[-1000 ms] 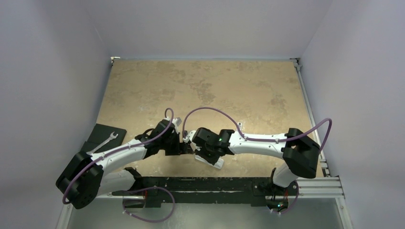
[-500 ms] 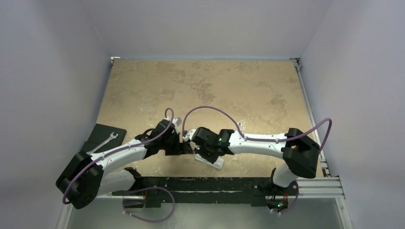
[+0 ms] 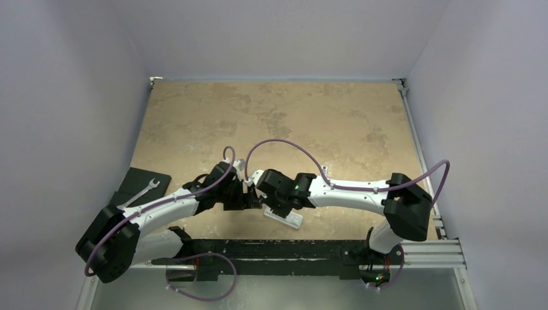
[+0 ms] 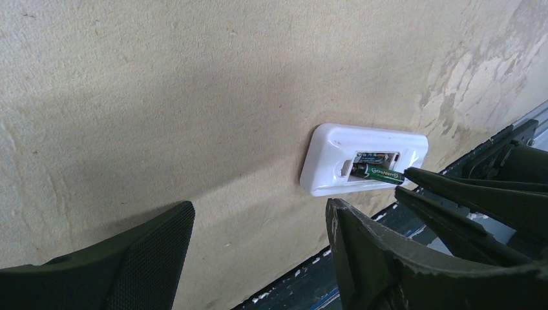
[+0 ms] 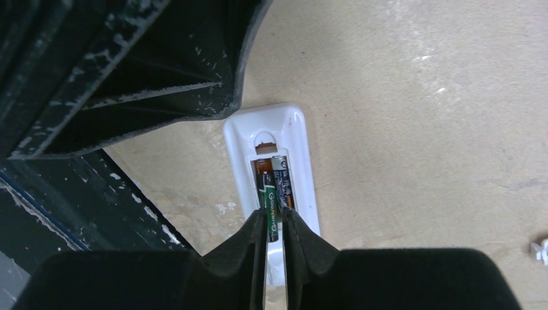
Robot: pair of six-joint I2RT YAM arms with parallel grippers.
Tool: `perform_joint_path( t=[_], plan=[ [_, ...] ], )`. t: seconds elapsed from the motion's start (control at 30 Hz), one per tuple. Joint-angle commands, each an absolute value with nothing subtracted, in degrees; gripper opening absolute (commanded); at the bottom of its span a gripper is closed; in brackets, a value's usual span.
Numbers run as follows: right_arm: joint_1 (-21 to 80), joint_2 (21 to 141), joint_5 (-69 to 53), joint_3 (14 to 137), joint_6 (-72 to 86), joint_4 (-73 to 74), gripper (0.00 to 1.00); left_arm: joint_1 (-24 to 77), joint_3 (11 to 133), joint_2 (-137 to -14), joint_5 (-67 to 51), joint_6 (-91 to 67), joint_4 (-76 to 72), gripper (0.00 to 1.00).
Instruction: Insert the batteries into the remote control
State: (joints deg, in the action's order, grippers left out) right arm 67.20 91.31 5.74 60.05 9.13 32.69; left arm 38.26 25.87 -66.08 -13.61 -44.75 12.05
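The white remote control (image 5: 302, 152) lies back side up on the table with its battery bay open; it also shows in the left wrist view (image 4: 336, 145) and in the top view (image 3: 289, 219). One battery (image 5: 284, 179) lies in the bay. My right gripper (image 5: 276, 216) is nearly shut and empty, just above a green and black battery (image 5: 270, 201), whose far end dips into the bay beside the first; this battery shows in the left wrist view too (image 4: 379, 173). My left gripper (image 4: 258, 242) is open and empty, just left of the remote, low over the table.
A silver wrench (image 3: 148, 188) lies on a dark mat (image 3: 136, 177) at the table's left edge. A black rail (image 3: 278, 248) runs along the near edge, close to the remote. A small white scrap (image 5: 539, 250) lies to the right.
My right wrist has shifted slightly away from me over the remote. The left arm has hardly moved.
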Motion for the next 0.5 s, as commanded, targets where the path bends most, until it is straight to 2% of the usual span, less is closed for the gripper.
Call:
perform_joint_path(
  t=[0.0, 0.13, 0.47],
  plan=[
    [67.59, 86.9, 8.37, 61.74, 12.86, 32.1, 0.22, 37.72, 26.33, -65.88, -14.6, -43.85, 10.58, 0.74],
    [67.52, 82.73, 11.06, 59.76, 16.65, 32.48, 0.26, 37.78, 26.43, -66.88, -15.48, -43.73, 9.5, 0.74],
    [67.24, 71.42, 15.22, 49.63, 31.61, 28.14, 0.26, 37.78, 26.66, -69.94, -18.34, -43.82, 5.64, 0.72]
  ],
)
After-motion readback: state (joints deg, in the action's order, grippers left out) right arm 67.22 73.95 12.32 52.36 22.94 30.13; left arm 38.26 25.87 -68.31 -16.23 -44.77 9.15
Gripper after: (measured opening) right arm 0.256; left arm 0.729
